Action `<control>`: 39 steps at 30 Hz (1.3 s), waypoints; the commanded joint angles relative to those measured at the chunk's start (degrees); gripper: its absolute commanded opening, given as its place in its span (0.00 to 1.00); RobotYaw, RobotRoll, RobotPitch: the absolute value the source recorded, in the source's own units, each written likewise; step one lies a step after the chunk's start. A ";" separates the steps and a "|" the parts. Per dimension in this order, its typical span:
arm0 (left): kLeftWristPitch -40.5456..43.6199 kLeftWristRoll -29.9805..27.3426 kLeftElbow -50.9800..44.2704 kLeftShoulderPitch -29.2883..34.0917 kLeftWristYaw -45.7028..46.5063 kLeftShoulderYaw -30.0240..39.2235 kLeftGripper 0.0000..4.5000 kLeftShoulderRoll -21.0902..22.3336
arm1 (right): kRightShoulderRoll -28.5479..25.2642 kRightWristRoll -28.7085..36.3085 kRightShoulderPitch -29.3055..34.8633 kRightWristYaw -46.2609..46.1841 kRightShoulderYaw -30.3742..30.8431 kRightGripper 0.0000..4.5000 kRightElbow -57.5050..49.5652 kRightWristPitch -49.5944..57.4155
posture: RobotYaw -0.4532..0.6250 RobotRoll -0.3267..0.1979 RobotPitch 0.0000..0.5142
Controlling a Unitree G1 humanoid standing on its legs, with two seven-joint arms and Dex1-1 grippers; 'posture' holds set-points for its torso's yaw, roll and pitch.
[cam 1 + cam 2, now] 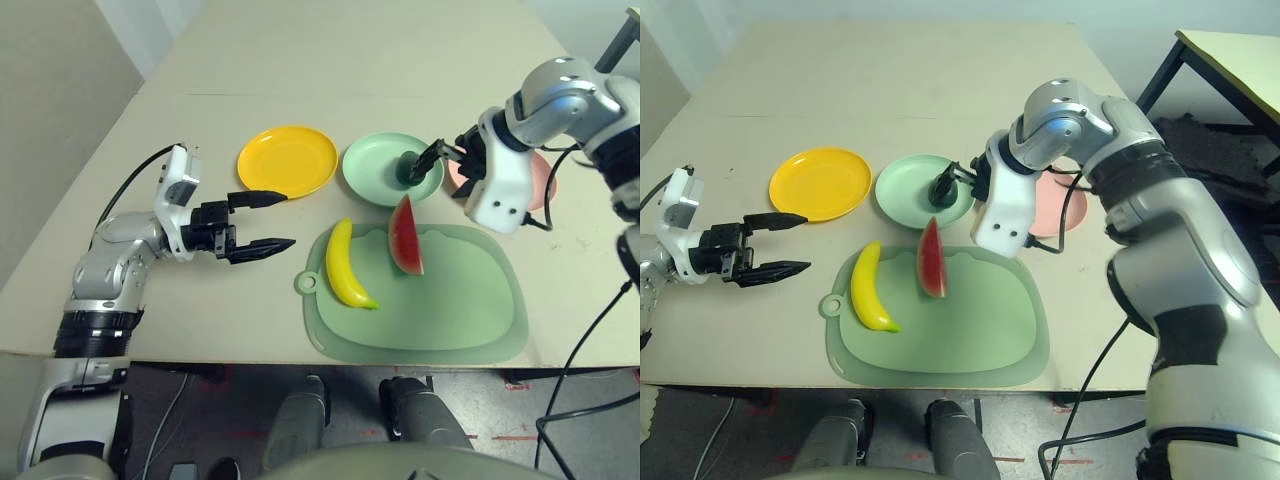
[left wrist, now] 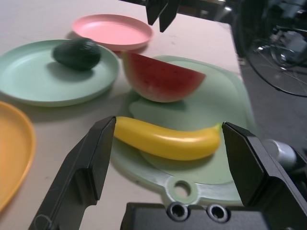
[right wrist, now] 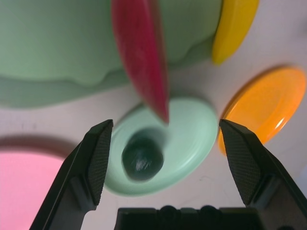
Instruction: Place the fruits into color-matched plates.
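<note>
The dark green avocado [image 1: 410, 168] lies in the mint green plate [image 1: 365, 165]. My right gripper [image 1: 447, 158] hangs open just above and to the right of it, with nothing between its fingers [image 3: 98, 158]. The yellow banana [image 1: 345, 265] and the red watermelon wedge [image 1: 404, 237] rest on the large light green mat [image 1: 450, 310]. To the left of the green plate stands the yellow-orange plate [image 1: 287, 160], holding nothing. The pink plate [image 1: 543, 180] is partly hidden behind my right wrist. My left gripper [image 1: 288, 219] is open, low over the table left of the mat, pointing at the banana [image 2: 168, 139].
The mat's ring tab [image 1: 307, 283] points toward my left gripper. The table's front edge runs just below the mat. A black cable [image 1: 580, 350] hangs off the table at the right. A pale second table [image 1: 1230, 50] stands at the far right.
</note>
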 commanded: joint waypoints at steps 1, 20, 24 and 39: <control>-1.76 0.75 -0.55 0.14 -2.99 -1.35 1.00 0.84 | -0.09 2.60 1.74 3.48 -0.12 0.99 -4.39 3.04 | 0.42 0.62 0.21; -9.64 4.29 -1.36 3.11 -1.08 -1.31 1.00 0.75 | 8.25 -9.31 7.26 1.05 -1.61 0.99 1.01 4.20 | 0.48 0.62 0.24; -9.93 4.12 -1.53 3.53 -0.73 -0.87 1.00 0.75 | 9.87 -11.58 7.55 -0.25 -1.13 0.99 3.27 3.41 | 0.49 0.62 0.25; -8.90 2.03 -4.95 7.17 0.87 0.41 1.00 1.57 | 13.19 -30.98 7.11 -14.10 0.87 0.99 18.43 -3.55 | 0.52 0.62 0.26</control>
